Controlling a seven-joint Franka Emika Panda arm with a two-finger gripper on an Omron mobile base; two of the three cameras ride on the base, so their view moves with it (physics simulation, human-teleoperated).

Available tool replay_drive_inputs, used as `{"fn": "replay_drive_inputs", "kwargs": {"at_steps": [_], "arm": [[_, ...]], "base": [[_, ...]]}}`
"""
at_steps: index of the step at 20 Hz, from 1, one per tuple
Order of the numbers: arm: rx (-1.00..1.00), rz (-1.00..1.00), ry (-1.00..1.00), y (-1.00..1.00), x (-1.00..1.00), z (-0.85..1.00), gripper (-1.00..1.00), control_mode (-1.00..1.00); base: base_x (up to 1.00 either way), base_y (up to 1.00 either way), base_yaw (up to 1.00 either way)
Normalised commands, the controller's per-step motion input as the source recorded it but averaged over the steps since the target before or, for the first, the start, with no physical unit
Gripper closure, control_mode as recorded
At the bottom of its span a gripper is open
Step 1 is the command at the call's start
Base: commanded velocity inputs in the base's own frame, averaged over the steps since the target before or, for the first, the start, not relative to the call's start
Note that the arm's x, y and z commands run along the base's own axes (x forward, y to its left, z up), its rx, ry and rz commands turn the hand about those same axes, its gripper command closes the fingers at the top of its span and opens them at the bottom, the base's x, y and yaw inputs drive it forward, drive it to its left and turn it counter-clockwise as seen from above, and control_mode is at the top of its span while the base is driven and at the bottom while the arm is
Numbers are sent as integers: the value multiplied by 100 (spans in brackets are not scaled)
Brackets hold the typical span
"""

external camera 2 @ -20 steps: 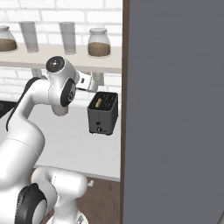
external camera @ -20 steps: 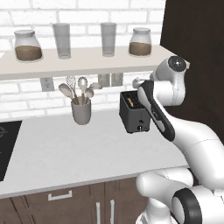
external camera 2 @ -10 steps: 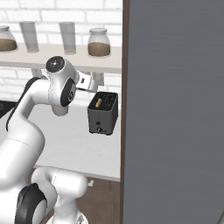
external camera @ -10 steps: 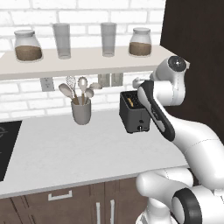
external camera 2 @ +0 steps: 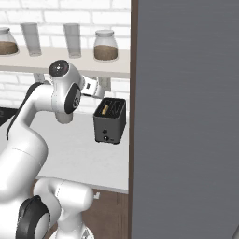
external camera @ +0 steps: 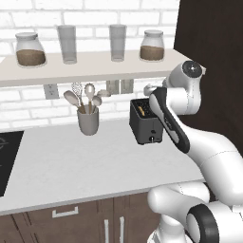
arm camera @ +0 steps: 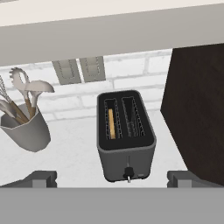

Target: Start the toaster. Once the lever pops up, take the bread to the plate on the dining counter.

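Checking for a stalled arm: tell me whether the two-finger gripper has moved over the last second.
No. The gripper, open, sits as before against the small boxy dark grey-black toaster in both base views.

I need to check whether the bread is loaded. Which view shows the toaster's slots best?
The hand view: it looks down into the toaster, bread in its left slot. Both base views show it smaller, side-on.

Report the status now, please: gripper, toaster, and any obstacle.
Gripper open, above and in front of the toaster. Bread sits in the left slot, untouched. Utensil cup stands off to the left, not in the way.
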Motion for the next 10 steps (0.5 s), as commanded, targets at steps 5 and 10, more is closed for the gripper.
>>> {"fn": "replay_drive_inputs", "kwargs": {"at_steps": [5,10], "arm": [[0,0,0,0,0,0,-100,-100],[0,0,0,0,0,0,-100,-100]], "base": [[0,0,0],[0,0,0]]}}
